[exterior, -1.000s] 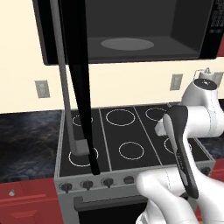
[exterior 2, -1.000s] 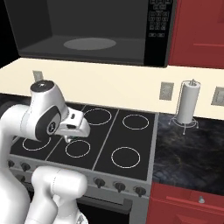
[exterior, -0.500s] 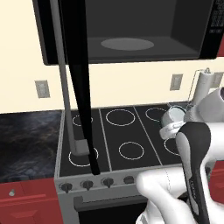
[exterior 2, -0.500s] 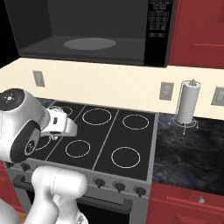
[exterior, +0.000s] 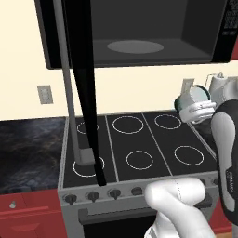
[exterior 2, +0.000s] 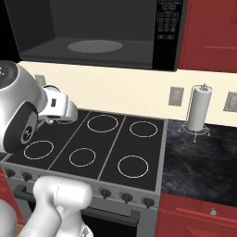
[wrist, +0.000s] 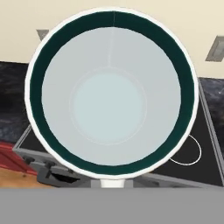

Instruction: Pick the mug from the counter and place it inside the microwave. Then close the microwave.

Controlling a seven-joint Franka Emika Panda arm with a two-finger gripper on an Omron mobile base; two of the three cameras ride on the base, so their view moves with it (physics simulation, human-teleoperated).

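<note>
landmark: stovetop (exterior: 139,144), black with white rings

left of the stovetop: counter (exterior: 28,153), black marbled stone, above red drawers (exterior: 28,216). wall outlet (exterior: 45,94) on the cream wall above it

over the stovetop's left edge: microwave door (exterior: 79,69) swung open and seen edge-on, glossy black, its long grey bar handle (exterior: 69,97) running down beside it. lower end of the door overlaps the front-left ring in the left base view

above the stovetop: microwave (exterior: 153,32), cavity open and dark, round grey turntable (exterior: 135,46) bare. button panel (exterior 2: 166,23) at the cavity's right side

above the stovetop's right rear corner, as the left base view shows it: mug (exterior: 191,98), in the air, clear of the burners and below the microwave's underside. lying tilted, long axis closer to level than upright. teal rim faces the right of that view. in the hand view the mouth (wrist: 111,94) faces straight into the camera: teal inner band, pale bottom, rim a near-perfect circle

gripper (exterior: 199,110) at the mug, jaws closed narrow on it. which part of the wall they pinch cannot be told. in the right base view the hand (exterior 2: 58,105) sits over the stovetop's left rear ring with the mug mostly hidden behind it

right of the stovetop: second stretch of counter (exterior 2: 199,152) with a paper towel holder (exterior 2: 198,111) upright at the back, two outlets on the wall near it, red cabinet (exterior 2: 210,32) above
</note>
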